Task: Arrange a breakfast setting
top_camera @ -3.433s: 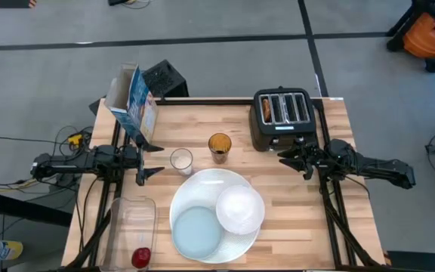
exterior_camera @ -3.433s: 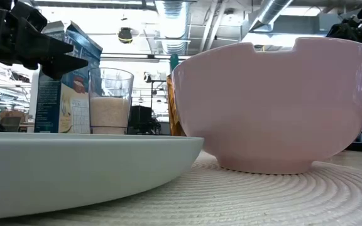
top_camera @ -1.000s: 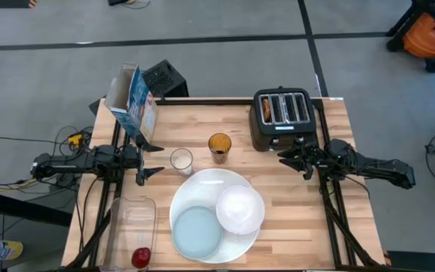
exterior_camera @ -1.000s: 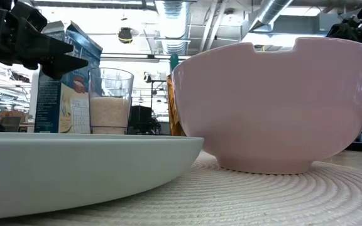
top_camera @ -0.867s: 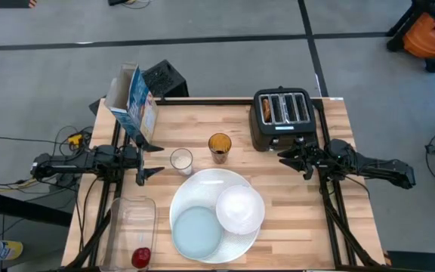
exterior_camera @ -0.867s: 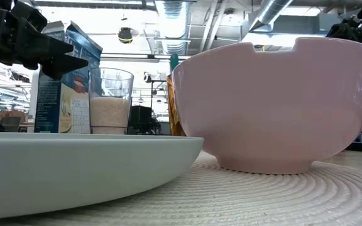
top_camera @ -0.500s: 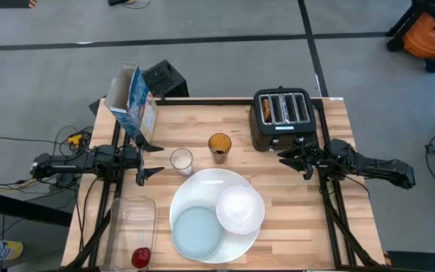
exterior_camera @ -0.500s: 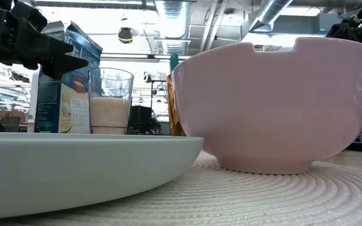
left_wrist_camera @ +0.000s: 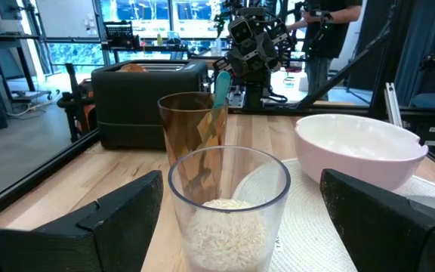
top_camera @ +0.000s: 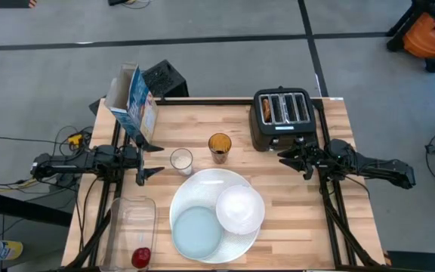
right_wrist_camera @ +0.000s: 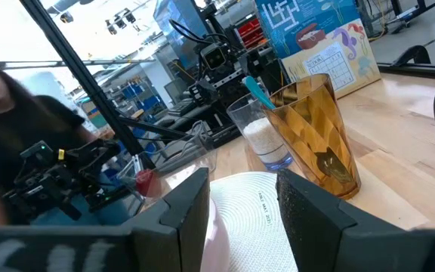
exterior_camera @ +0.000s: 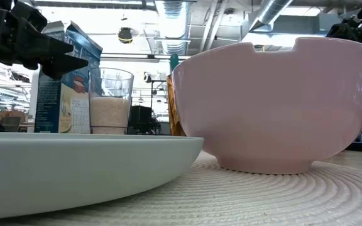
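Bowl point(top_camera: 240, 209) and small plate point(top_camera: 197, 232) sit on the round placemat point(top_camera: 202, 189); left pincer point(top_camera: 148, 159) and right pincer point(top_camera: 291, 157) hover open, empty.

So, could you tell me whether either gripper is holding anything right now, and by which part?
Nothing is held. The left gripper is open, its jaws spread at the clear glass. The right gripper is open beside the toaster.
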### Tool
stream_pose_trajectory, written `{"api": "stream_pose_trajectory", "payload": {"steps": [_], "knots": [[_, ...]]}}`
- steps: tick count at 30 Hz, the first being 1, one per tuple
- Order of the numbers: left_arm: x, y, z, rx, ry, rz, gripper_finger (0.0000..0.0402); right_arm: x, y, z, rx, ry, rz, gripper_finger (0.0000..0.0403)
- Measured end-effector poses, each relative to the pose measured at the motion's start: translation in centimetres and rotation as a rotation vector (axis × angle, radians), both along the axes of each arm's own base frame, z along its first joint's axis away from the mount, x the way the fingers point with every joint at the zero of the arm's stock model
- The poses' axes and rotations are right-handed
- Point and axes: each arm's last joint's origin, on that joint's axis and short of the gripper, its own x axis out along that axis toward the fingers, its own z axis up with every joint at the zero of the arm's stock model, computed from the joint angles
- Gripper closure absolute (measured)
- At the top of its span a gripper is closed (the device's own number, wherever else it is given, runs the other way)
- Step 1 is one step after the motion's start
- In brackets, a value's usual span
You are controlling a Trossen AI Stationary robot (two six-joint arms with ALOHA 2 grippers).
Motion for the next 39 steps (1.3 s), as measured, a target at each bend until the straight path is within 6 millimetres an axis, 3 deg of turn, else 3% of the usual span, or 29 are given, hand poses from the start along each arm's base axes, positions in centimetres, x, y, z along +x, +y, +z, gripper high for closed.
{"api": "stream_pose_trajectory", "payload": {"steps": [39], "knots": [[-0.02,0.15,0.03,0.065,0.005,0.050,0.0055,0.00,0.00,0.00,0.000,0.000,0.000,0.0225]]}}
